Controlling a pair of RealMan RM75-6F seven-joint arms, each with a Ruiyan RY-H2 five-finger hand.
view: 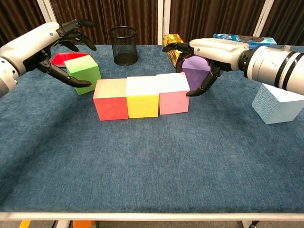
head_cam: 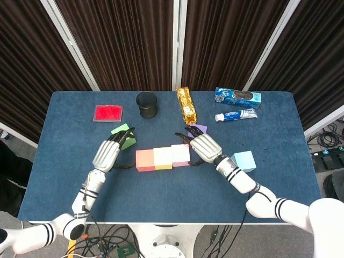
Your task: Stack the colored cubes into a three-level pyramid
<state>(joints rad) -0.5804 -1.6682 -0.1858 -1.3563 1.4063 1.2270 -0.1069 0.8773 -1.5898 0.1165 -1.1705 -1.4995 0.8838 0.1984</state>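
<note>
A red cube, a yellow cube and a pink cube stand side by side in a row on the blue table. A green cube sits behind the row's left end, a purple cube behind its right end, a light blue cube off to the right. My left hand hovers open over the green cube. My right hand is open above the purple cube, one fingertip near the pink cube's right side.
At the back stand a black mesh cup, a flat red box, a gold snack packet, a toothpaste box and a toothpaste tube.
</note>
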